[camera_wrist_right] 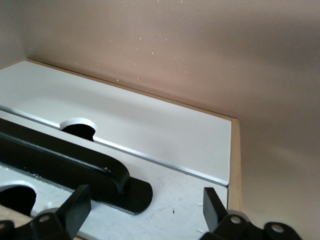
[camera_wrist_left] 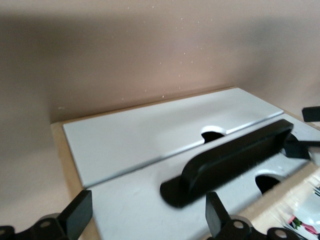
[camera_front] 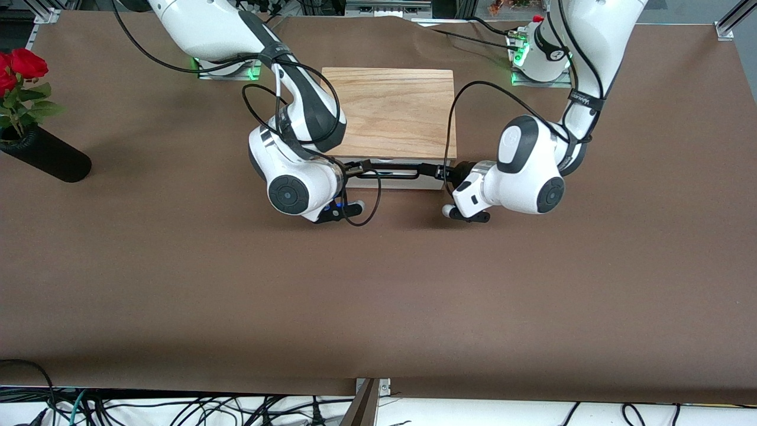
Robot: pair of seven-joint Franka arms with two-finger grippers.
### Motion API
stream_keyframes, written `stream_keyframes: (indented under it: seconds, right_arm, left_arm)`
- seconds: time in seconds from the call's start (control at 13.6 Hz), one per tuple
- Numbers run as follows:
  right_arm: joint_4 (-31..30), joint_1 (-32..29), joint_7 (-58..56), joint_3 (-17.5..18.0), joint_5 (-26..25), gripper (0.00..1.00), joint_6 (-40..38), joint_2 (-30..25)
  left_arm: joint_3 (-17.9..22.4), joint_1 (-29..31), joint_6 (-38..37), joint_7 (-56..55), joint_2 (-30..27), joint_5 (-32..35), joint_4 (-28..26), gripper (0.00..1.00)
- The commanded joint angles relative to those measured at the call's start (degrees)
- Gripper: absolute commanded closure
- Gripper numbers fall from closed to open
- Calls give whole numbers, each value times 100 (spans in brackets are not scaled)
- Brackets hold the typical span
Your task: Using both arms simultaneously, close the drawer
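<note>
The light-wood box (camera_front: 393,112) stands at the middle of the table between both arms. The drawer's white front panel (camera_front: 393,182) with its black handle (camera_front: 390,174) sits close under the box's top edge, and no tray shows. My left gripper (camera_front: 440,173) is open at the panel's end toward the left arm; in the left wrist view (camera_wrist_left: 147,217) its fingers (camera_wrist_left: 80,215) straddle the panel (camera_wrist_left: 140,200) and the handle's end (camera_wrist_left: 235,157). My right gripper (camera_front: 355,170) is open at the other end; in the right wrist view (camera_wrist_right: 145,210) it faces the panel (camera_wrist_right: 175,200) and handle (camera_wrist_right: 65,162).
A black vase with red roses (camera_front: 44,155) lies at the right arm's end of the table. A second white panel (camera_wrist_left: 150,135) adjoins the handled one. Brown table (camera_front: 378,296) stretches toward the front camera. Black cables loop off both wrists.
</note>
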Motion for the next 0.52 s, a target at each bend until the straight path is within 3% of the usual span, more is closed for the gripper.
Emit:
stream_keyframes:
  seconds: [0.0, 0.15, 0.44]
  right_arm:
    - [-19, -86, -41, 68, 127, 0, -309, -42]
    - [181, -165, -102, 24, 100, 0, -239, -25]
    - [753, -665, -532, -81, 31, 0, -81, -16]
  left_arm:
    - [-62, 439, -258, 22, -530, 70, -285, 0]
    - [-27, 660, -258, 31, -854, 192, -346, 0]
    - [8, 1073, -241, 40, -1794, 1640, -337, 4]
